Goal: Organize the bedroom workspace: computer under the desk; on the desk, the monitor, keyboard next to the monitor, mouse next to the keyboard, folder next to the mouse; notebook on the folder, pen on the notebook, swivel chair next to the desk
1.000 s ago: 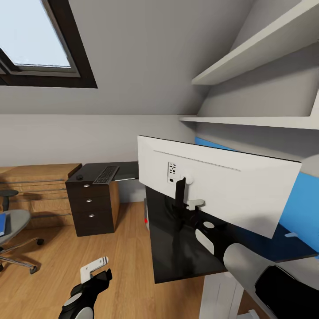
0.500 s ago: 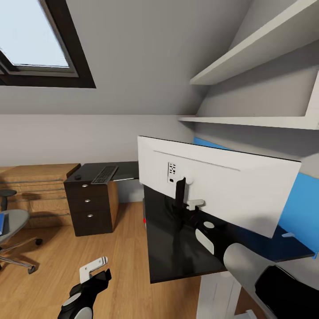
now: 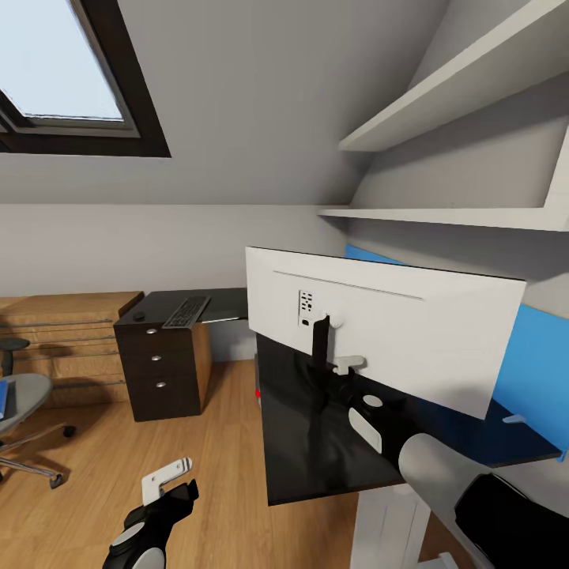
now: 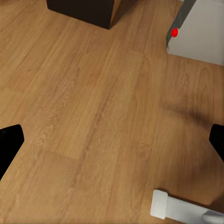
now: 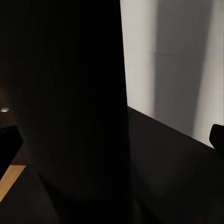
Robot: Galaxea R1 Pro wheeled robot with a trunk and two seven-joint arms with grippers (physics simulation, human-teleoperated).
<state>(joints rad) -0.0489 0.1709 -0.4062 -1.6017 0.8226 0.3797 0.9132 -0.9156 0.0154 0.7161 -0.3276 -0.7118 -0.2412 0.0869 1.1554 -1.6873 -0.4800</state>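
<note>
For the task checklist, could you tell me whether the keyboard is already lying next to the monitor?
No, the keyboard lies on the far desk section above the drawer unit, well apart from the monitor.

Monitor standing upright on desk, white-grey back facing camera, thin black stand at center; sitting at 3 o'clock of head view. Desk showing glossy black top, blue back panel behind. Keyboard lying flat on far desk section above dark drawers, at 10 o'clock from monitor. Computer standing on wood floor, silver-grey with red light; in head view just peeking past desk edge. Swivel chair sitting at 9 o'clock edge, grey seat carrying blue folder.
</note>
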